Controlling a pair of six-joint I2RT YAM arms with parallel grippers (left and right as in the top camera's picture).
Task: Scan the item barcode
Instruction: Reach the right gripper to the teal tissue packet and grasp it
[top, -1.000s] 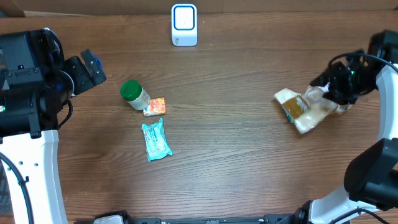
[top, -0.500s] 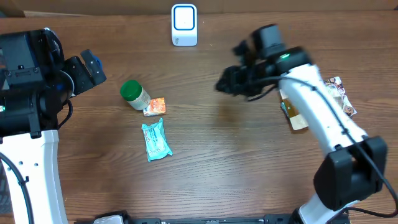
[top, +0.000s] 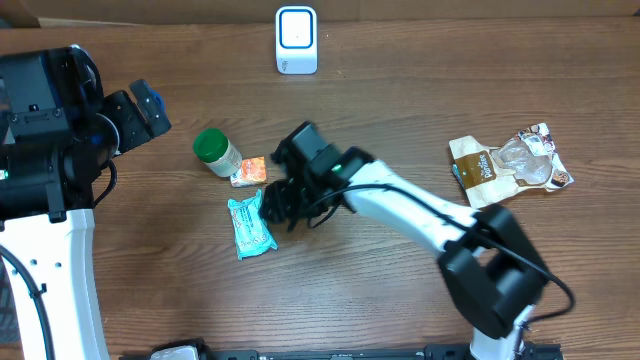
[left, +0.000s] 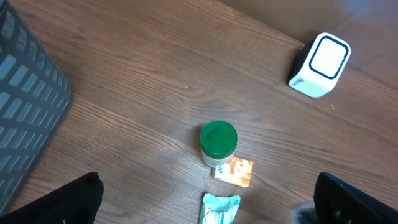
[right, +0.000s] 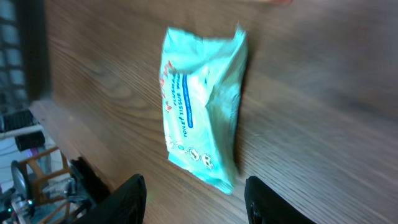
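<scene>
One scanner (top: 296, 40), one green-capped jar (top: 215, 152), three packets (orange sachet (top: 249, 171), teal pack (top: 250, 226), brown pouch (top: 480, 170)).

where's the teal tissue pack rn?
Overhead view: the teal tissue pack lies flat on the left half of the table, just below the orange packet and green-lidded jar, with the right gripper next to its right edge.
</scene>
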